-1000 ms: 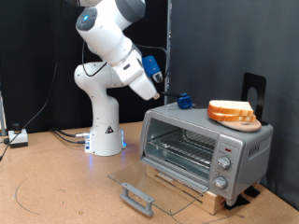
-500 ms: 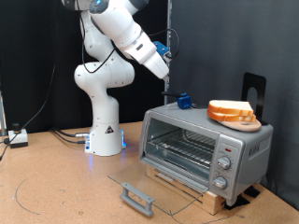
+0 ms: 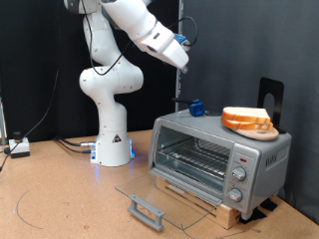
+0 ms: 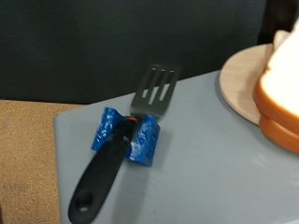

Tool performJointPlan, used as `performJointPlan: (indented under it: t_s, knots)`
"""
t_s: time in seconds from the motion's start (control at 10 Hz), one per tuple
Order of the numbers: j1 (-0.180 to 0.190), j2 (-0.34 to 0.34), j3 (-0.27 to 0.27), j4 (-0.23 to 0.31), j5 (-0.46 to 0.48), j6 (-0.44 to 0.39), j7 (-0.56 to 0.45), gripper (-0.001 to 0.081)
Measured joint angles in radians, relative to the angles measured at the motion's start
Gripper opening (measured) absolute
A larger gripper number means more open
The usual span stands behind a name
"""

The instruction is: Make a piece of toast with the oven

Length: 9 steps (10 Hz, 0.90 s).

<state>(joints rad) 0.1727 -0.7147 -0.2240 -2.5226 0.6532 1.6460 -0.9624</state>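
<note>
The silver oven [image 3: 237, 149] stands at the exterior view's right with its glass door [image 3: 164, 194] folded down flat and its wire rack bare. Two stacked bread slices, the toast [image 3: 247, 119], lie on a round wooden plate [image 3: 261, 130] on the oven's roof. A black spatula wrapped in blue tape [image 3: 196, 108] lies on the roof's left part. My gripper [image 3: 184, 60] hangs high above the spatula, apart from it. In the wrist view the spatula [image 4: 131, 140] lies on the grey roof [image 4: 196, 182], with the toast [image 4: 280, 79] on the plate [image 4: 238, 79] beside it. My fingers do not show there.
The door's grey bar handle [image 3: 147, 211] juts out near the exterior view's bottom. A black stand [image 3: 271, 98] rises behind the toast. The oven rests on a wooden board [image 3: 204, 206]. The arm's white base [image 3: 112, 144] and cables [image 3: 40, 149] are at the left.
The arm has swung upward and to the exterior view's right; the hand now sits higher, above the oven's left end. The oven, toast and spatula have not moved.
</note>
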Motion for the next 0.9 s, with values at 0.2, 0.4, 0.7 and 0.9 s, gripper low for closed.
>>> performJointPlan:
  t_s: [0.2,0.4,0.7,0.9]
  knots:
    - [-0.007,-0.077,0.063,-0.028,-0.004,0.017,0.093,0.0807]
    - [-0.027,-0.174,0.152,-0.074,-0.002,0.086,0.208,0.0807]
    - [-0.053,-0.232,0.186,-0.115,-0.002,0.119,0.242,0.0807]
    - [-0.069,-0.293,0.232,-0.156,-0.013,0.133,0.295,0.0807]
